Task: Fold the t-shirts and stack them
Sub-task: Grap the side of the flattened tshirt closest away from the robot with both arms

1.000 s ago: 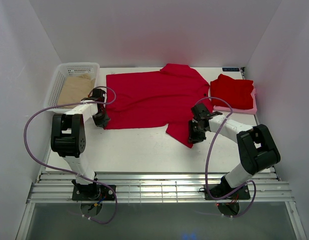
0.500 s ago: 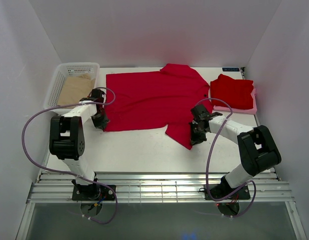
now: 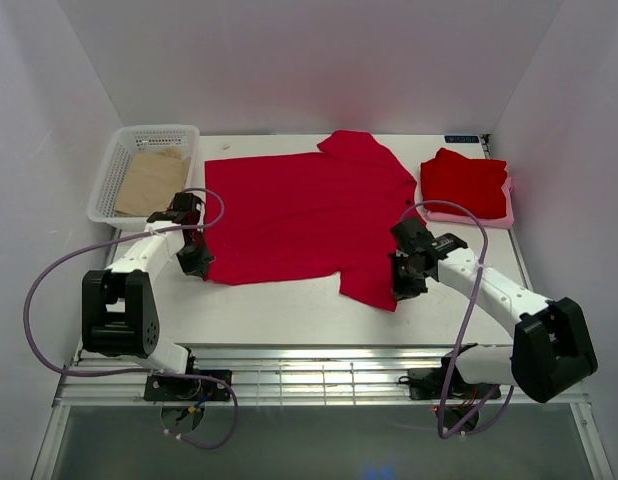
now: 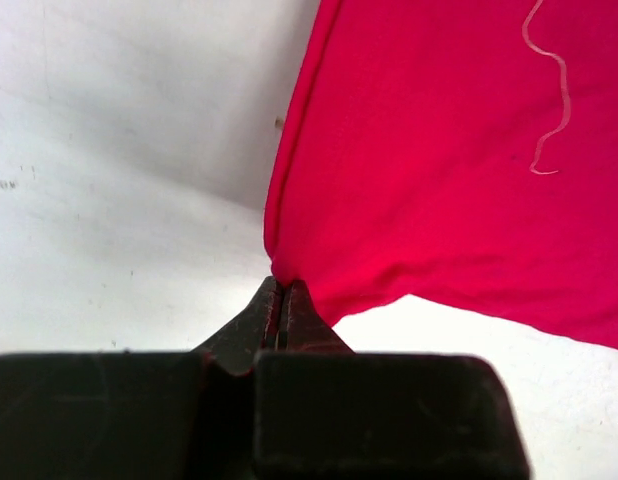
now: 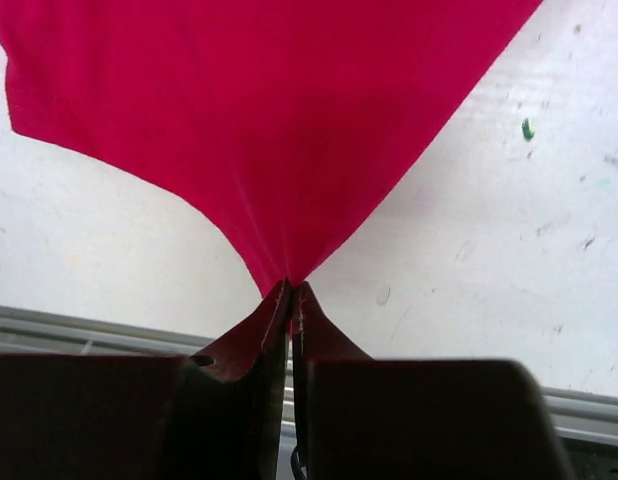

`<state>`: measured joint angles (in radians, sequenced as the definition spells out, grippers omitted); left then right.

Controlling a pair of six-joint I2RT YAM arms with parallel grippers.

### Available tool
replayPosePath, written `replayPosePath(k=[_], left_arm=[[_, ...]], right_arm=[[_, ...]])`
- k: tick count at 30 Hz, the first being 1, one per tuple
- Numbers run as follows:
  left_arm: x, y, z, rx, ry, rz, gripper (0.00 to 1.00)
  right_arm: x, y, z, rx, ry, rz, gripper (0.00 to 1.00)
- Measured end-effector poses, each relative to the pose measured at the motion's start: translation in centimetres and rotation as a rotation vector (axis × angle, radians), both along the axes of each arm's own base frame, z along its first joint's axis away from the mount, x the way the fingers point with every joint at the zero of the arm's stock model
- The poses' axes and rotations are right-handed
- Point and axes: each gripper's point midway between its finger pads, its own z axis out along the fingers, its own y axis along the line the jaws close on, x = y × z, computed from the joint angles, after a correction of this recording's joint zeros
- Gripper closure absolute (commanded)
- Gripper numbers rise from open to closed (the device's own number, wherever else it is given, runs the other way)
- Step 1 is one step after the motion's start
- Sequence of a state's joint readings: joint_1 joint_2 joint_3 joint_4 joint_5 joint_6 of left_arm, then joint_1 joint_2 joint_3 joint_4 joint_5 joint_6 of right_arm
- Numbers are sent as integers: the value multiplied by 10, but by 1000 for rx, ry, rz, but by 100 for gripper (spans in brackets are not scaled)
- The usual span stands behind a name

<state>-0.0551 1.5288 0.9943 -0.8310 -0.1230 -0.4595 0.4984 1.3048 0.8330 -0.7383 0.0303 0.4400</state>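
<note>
A bright red t-shirt (image 3: 299,215) lies spread flat across the middle of the white table. My left gripper (image 3: 199,264) is shut on its near left corner, and in the left wrist view the cloth (image 4: 449,170) bunches into the closed tips of that gripper (image 4: 282,284). My right gripper (image 3: 399,292) is shut on the near right corner, where the red cloth (image 5: 259,120) narrows to a point between the tips of the gripper (image 5: 292,287). A second red t-shirt (image 3: 464,182) lies folded at the back right.
A white basket (image 3: 114,165) at the back left holds a tan brown sheet (image 3: 149,183). The folded shirt rests on a pale pink piece (image 3: 481,216). White walls enclose the table on three sides. A metal rail (image 3: 309,372) runs along the near edge.
Both grippers closed on the shirt's near corners and drew it toward the near edge. The shirt now lies flatter and nearer. Both arms moved nearer and outward.
</note>
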Motion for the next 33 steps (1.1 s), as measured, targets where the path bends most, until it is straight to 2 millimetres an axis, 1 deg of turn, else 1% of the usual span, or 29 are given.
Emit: replayPosePath(k=[3,6,8,11,14,17,19,23,25,27,33], left_arm=[[-12,-2,4,-16,9,1,100],[-18,-4,8,-26,6,4,100],[-20,-5,10,-31,8,5,100],[-18,-6,15,-38,8,4,100],[-4,-9,28,-51,-25,5,100],[20,-13,34,-72,-60,1,100],[35,-17,32,-88,-67,-3,100],[54,-21,17,-112,-44,-6,100],[61,-23,12,-126,-31,-6,100],[70,-24,11,-136,-35,-5,100],[97,-18,26,-149,-95,13,100]], right_arm=[[-16,-4,4,-2,20,-3,92],[-26,-7,9,-5,34,-8,92],[-26,-9,15,-16,36,-14,92],[-15,-9,25,-38,17,-23,92],[7,-4,33,-63,-13,-28,92],[30,3,34,-90,-26,-27,92],[46,7,33,-111,-33,-26,92],[82,14,33,-137,-60,-22,92],[100,14,35,-146,-73,-31,92],[117,12,36,-153,-89,-37,92],[159,1,41,-167,-122,-56,92]])
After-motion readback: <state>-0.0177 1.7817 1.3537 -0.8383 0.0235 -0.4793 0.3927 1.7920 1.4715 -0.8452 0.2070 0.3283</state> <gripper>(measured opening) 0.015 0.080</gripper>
